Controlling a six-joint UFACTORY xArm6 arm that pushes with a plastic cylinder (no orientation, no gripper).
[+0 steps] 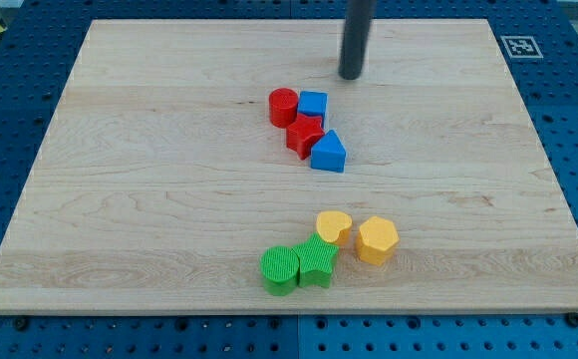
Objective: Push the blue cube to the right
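The blue cube [313, 104] sits near the middle of the wooden board [120, 199], touching a red cylinder [283, 107] on its left and a red star-shaped block [305, 136] below it. A blue triangular block [329, 153] lies just below and right of the red star. My tip [351, 76] is above and to the right of the blue cube, a short gap away, touching no block.
Toward the view's bottom lie a yellow heart-shaped block [333, 227], a yellow hexagonal block [377, 240], a green star-shaped block [318, 261] and a green cylinder [280, 270]. A fiducial marker [518, 46] sits at the board's top right corner.
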